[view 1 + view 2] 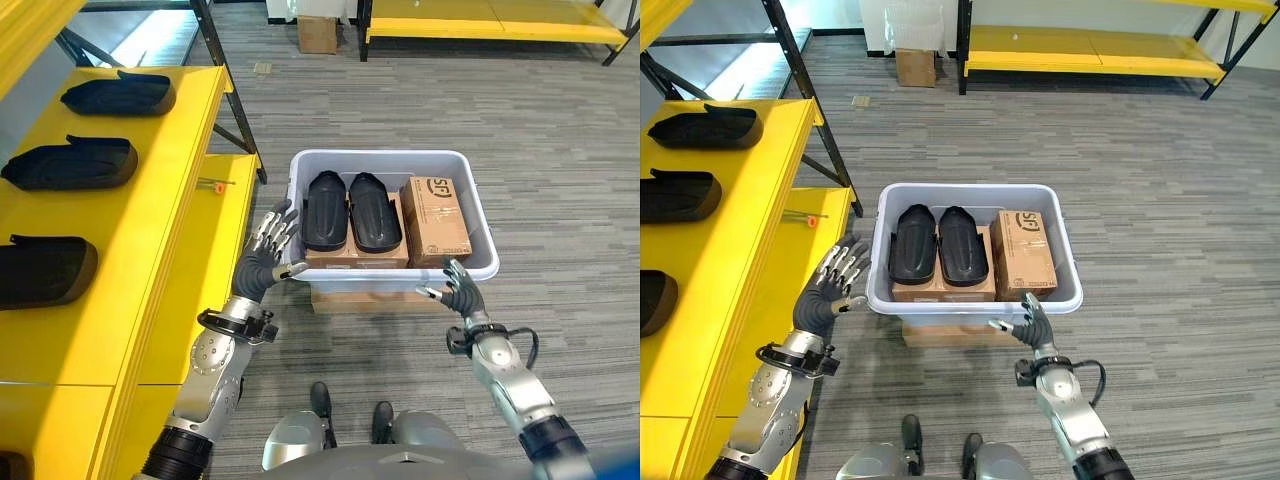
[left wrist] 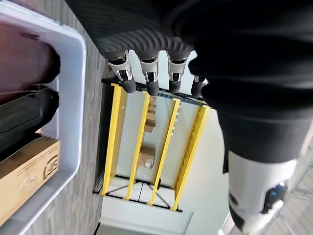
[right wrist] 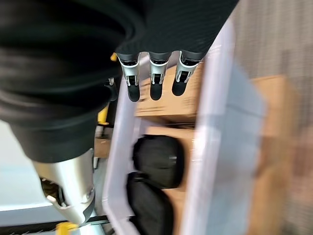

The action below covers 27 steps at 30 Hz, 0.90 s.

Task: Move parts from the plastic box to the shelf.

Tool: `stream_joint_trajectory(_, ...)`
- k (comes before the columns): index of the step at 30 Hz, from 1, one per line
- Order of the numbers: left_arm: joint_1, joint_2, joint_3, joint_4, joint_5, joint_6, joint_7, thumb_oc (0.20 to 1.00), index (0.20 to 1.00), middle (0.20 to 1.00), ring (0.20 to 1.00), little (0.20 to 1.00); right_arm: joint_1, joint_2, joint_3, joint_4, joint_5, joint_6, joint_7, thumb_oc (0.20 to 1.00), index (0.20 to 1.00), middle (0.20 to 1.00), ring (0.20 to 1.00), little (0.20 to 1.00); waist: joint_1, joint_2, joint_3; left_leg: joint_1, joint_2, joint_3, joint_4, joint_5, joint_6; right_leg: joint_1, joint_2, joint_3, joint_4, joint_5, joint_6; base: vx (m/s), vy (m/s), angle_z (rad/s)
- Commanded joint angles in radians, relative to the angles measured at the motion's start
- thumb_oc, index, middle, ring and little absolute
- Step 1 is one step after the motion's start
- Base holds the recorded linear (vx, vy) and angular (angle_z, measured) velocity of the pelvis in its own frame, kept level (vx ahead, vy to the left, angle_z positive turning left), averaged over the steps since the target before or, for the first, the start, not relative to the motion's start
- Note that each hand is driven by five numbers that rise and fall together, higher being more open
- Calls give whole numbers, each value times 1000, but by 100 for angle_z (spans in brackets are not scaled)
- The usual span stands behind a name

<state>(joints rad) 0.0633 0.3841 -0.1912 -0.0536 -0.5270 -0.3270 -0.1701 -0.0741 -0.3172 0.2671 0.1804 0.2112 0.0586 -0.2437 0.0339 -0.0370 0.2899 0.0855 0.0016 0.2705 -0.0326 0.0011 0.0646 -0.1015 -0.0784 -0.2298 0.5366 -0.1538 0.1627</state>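
Observation:
A pale plastic box (image 1: 300, 190) stands on the floor on a cardboard base. Inside it two black parts (image 1: 325, 210) (image 1: 374, 211) lie side by side on a flat carton, with a brown carton (image 1: 435, 218) to their right. My left hand (image 1: 262, 258) hovers open at the box's near left corner, fingers spread, touching nothing. My right hand (image 1: 460, 291) is open just in front of the box's near right rim, holding nothing. Four black parts (image 1: 118, 95) (image 1: 70, 164) (image 1: 45, 270) lie on the yellow shelf (image 1: 150, 220) at the left.
A lower yellow shelf board (image 1: 215, 230) runs between the shelf and the box, with a small orange-tipped item (image 1: 215, 184) on it. Black shelf posts (image 1: 235, 100) stand behind. Another yellow rack (image 1: 490, 25) and a cardboard box (image 1: 318, 34) are far back on the grey carpet.

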Motion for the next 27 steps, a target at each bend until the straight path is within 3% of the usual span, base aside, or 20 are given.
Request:
stream_joint_trajectory(1, 4, 22, -15, -64, 12, -9, -8, 1000, 1000, 1000, 1000, 1000, 35, 21, 9, -14, 1, -37, -5, 1000, 1000, 1000, 1000, 1000, 1, 15, -43, -31, -16, 8, -54, -3, 11, -21, -36, -68, 233, 154, 10, 29, 72, -13)
stream_joint_trajectory(2, 1, 21, -22, -62, 17, -7, 6, 1000, 1000, 1000, 1000, 1000, 30, 25, 13, -10, -3, -31, 0, 1000, 1000, 1000, 1000, 1000, -3, 19, -39, -19, -13, 3, -55, -7, 11, -45, -39, -64, 239, 158, 9, 49, -7, -11)
stream_joint_trajectory(3, -3, 21, -30, -61, 13, -3, 19, 1000, 1000, 1000, 1000, 1000, 28, 28, 14, -5, -14, -33, 14, 1000, 1000, 1000, 1000, 1000, -9, 22, -35, -6, -8, -2, -55, -10, 3, -47, -45, -68, 170, 164, 2, 84, -64, -3)
stream_joint_trajectory(6, -14, 25, -39, -63, 33, 16, 43, 1000, 1000, 1000, 1000, 1000, 41, 26, 6, -18, -28, -34, 34, 1000, 1000, 1000, 1000, 1000, -26, 9, -27, 32, -5, -8, -55, -34, -18, -36, -79, -91, -174, 241, 1, 122, -153, 2)
stream_joint_trajectory(9, -8, 29, -51, -62, -31, 36, 45, 1000, 1000, 1000, 1000, 1000, 59, 18, -4, -30, -7, -17, 33, 1000, 1000, 1000, 1000, 1000, -52, -14, -21, 60, -18, -45, -55, -67, -27, -49, -92, -24, -426, 348, 28, 179, -189, 23)
stream_joint_trajectory(11, 18, 24, -64, -62, -51, 24, 30, 1000, 1000, 1000, 1000, 1000, 76, 31, -15, -18, 2, -7, 26, 1000, 1000, 1000, 1000, 1000, -56, -16, -13, 86, -20, -80, -55, -91, -27, -82, -128, 29, -488, 429, 52, 268, -237, 60)
stream_joint_trajectory(12, 24, 24, -66, -62, -44, 19, 29, 1000, 1000, 1000, 1000, 1000, 78, 37, -16, -11, 2, -3, 25, 1000, 1000, 1000, 1000, 1000, -55, -14, -11, 94, -18, -84, -55, -95, -27, -87, -133, 32, -484, 440, 55, 329, -328, 73)
stream_joint_trajectory(13, 45, 21, -67, -59, -37, 7, 29, 1000, 1000, 1000, 1000, 1000, 78, 43, -16, 18, 19, 8, 21, 1000, 1000, 1000, 1000, 1000, -47, -11, -17, 99, -9, -94, -55, -91, -41, -40, -133, 6, -543, 418, 54, 247, -268, 67)
stream_joint_trajectory(16, 69, 26, -61, -67, -34, 12, 45, 1000, 1000, 1000, 1000, 1000, 71, 54, -5, 45, 12, 6, 0, 1000, 1000, 1000, 1000, 1000, -29, -11, -29, 103, 2, -101, -55, -88, -49, -2, -134, -19, -548, 411, 51, 246, -300, 45)
stream_joint_trajectory(19, 94, 22, -42, -69, -45, 10, 49, 1000, 1000, 1000, 1000, 1000, 68, 51, 2, 42, 16, 22, -10, 1000, 1000, 1000, 1000, 1000, -13, -10, -42, 109, 20, -89, -55, -78, -61, 25, -123, -65, -529, 362, 36, 207, -257, 11)
stream_joint_trajectory(22, 118, 11, -29, -93, -49, 6, 41, 1000, 1000, 1000, 1000, 1000, 68, 35, 1, 41, 17, 34, -14, 1000, 1000, 1000, 1000, 1000, -7, -5, -55, 111, 44, -74, -55, -60, -76, 62, -98, -91, -524, 303, 7, 203, -245, -14)
stream_joint_trajectory(24, 118, 4, -22, -106, -60, 3, 44, 1000, 1000, 1000, 1000, 1000, 54, 14, 4, 59, 1, 30, -11, 1000, 1000, 1000, 1000, 1000, -5, 8, -61, 100, 78, -51, -50, -32, -102, 91, -74, -119, -505, 241, -34, 214, -285, -13)
stream_joint_trajectory(27, 108, -1, -26, -100, -78, -6, 39, 1000, 1000, 1000, 1000, 1000, 47, 2, 5, 66, -9, 23, -13, 1000, 1000, 1000, 1000, 1000, -7, 15, -57, 83, 100, -28, -26, -15, -119, 110, -68, -133, -503, 221, -52, 80, -113, -6)
